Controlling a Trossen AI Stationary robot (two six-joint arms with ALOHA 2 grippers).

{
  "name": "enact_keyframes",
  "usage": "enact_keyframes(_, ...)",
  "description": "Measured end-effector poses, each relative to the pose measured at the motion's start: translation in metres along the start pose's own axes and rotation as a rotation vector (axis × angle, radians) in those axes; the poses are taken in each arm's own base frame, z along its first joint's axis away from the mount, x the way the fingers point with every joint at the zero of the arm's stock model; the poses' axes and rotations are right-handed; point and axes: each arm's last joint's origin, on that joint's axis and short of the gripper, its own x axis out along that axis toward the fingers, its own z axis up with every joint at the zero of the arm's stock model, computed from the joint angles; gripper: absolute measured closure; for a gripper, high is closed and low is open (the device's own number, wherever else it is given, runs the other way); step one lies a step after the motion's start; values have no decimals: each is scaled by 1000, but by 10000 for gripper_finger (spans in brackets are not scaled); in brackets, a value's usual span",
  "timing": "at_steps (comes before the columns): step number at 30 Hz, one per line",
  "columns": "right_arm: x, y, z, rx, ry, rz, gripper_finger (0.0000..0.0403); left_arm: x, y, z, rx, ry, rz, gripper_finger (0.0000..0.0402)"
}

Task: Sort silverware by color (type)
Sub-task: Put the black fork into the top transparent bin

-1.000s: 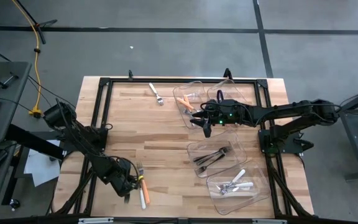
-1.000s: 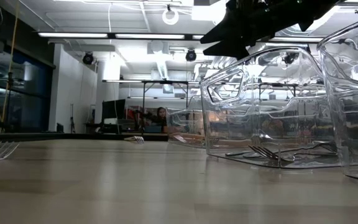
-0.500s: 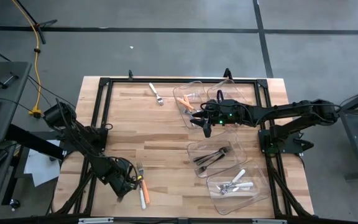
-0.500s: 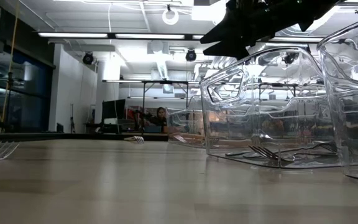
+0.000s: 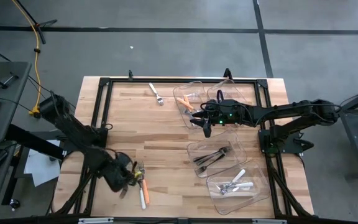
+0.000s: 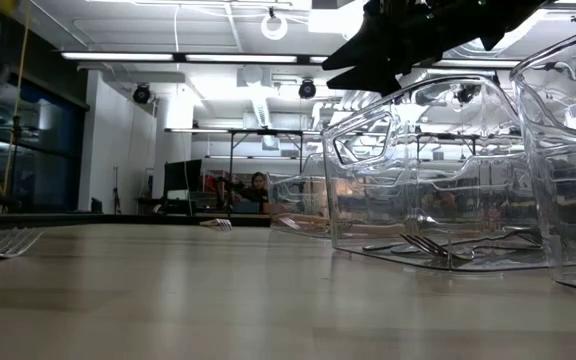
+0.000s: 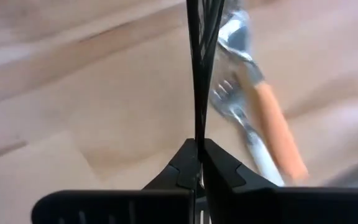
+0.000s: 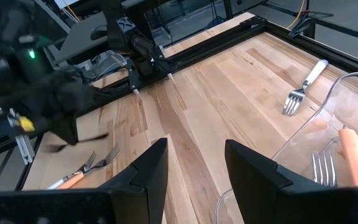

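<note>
My left gripper (image 5: 127,180) is near the table's near left corner, pointing steeply down. It is shut on a thin dark piece of silverware (image 7: 201,74), which shows edge-on in the left wrist view. Beside it on the wood lie an orange-handled fork (image 5: 142,180) and a white-handled piece (image 5: 144,198). A white-handled fork (image 5: 156,93) lies at the far edge. My right gripper (image 8: 194,180) hangs open and empty over a far clear bin (image 5: 194,93), which holds orange-handled pieces. My left gripper pinches the dark piece (image 7: 199,127) between its two shut fingers, coming from above and slanting down. The piece runs on ahead of the fingertips, along the fingers. Which part it has, and whether the piece is clear of the table, I cannot tell.
Four clear bins stand along the table's right side: two far ones, a middle one (image 5: 199,147) with dark pieces and a near one (image 5: 257,193) with white-handled pieces. A black frame rail (image 5: 98,112) runs along the left. Bare wood lies in the middle.
My left gripper has risen from the table by the orange-handled fork and turned a little, and its arm now stands higher. My right gripper has kept still.
</note>
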Motion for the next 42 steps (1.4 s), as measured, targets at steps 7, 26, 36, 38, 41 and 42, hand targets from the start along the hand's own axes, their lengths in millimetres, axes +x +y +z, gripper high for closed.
enact_keyframes(7, 0, 0, -1, 0, 12, -4, 258, -51, 8, 17, 14, -102, -172, 401)
enact_keyframes(26, 0, 0, -2, 27, 18, 4, 258, -84, -9, 85, 189, -757, -470, 401)
enact_keyframes(36, -1, 4, 9, 52, -87, 49, 258, -81, -25, 162, 504, -771, -673, 401)
enact_keyframes(38, -1, 5, 11, 90, -114, 63, 258, -90, -25, 179, 577, -792, -737, 401)
enact_keyframes(41, -2, 6, 16, 110, -155, 82, 258, -103, -23, 199, 672, -834, -840, 401)
enact_keyframes(42, -2, 7, 18, 110, -175, 91, 258, -108, -23, 205, 697, -856, -878, 401)
